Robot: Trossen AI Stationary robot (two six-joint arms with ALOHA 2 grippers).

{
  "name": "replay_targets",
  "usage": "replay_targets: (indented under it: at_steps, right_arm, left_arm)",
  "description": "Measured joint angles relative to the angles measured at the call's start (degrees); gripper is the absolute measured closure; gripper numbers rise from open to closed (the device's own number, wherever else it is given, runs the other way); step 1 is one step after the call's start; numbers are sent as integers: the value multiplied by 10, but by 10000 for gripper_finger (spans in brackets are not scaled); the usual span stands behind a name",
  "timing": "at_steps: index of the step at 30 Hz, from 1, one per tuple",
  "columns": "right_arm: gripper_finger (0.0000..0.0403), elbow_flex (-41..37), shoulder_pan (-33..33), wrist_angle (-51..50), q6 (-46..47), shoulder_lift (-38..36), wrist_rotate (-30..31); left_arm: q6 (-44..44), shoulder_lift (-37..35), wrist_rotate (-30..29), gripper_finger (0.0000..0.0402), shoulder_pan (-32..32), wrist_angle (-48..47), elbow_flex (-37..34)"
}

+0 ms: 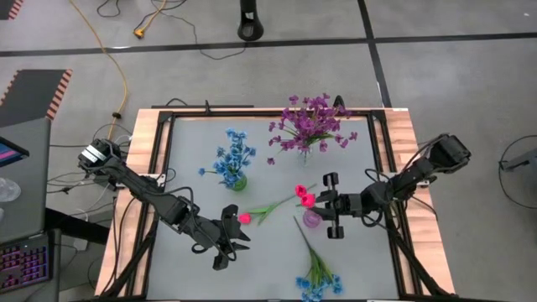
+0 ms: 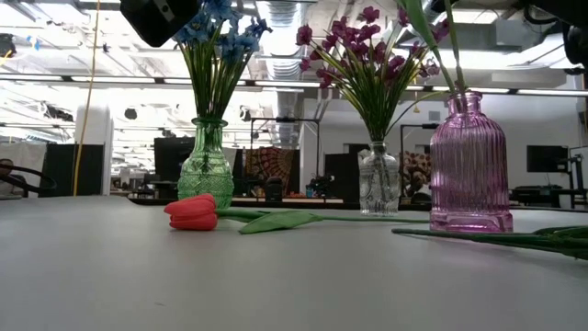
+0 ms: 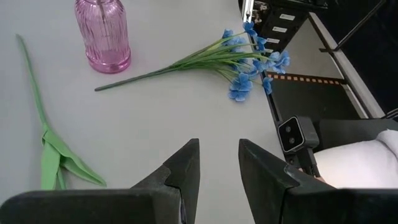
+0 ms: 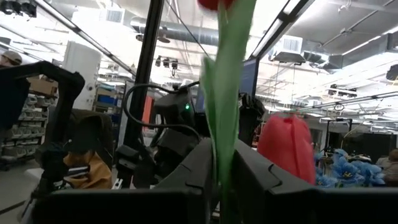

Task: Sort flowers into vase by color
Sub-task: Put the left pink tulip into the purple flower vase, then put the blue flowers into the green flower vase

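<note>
A pink-red tulip (image 1: 244,218) lies flat on the table, its bud (image 2: 193,211) toward the left. My left gripper (image 1: 226,245) hovers open just near of it, holding nothing (image 3: 219,168). A pink glass vase (image 1: 312,220) stands right of centre, with tulip buds (image 1: 304,197) above it. My right gripper (image 1: 324,204) is beside the vase on its right, opening around a tulip stem (image 4: 222,180). That stem rises out of the vase's mouth (image 2: 439,46). A second bud (image 4: 286,146) stands next to it. My right gripper is releasing the tulip's green stem and leaf (image 4: 222,124), still between its two parting fingers, below the bud (image 4: 217,3). The fingers come from the table's right side, slanting slightly upward, and lie across the stem. The stem stands nearly upright, its lower part inside the pink vase (image 2: 470,165).
A green vase with blue flowers (image 1: 235,161) stands at the far left and a clear vase with purple flowers (image 1: 306,126) at the far middle. A blue sprig (image 1: 317,281) lies by the near edge, its stem pointing toward the pink vase. A raised frame (image 1: 159,168) borders the table.
</note>
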Motion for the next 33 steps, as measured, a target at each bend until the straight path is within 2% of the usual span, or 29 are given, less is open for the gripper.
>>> replay_targets:
  at_steps: [3,13,21,26,33]
  right_arm:
    - [302,0,0,-30,0,-17,17]
    - [241,0,27,-224,0,-118,97]
    - [195,0,89,-366,1,-220,209]
    - [184,0,125,-406,1,-265,256]
    - [184,0,163,-416,1,-299,267]
  left_arm:
    - [0,0,0,304,0,0,0]
    - [0,0,0,304,0,-1,0]
    - [0,0,0,304,0,-1,0]
    - [0,0,0,304,0,-1,0]
    - [5,0,0,304,3,-1,0]
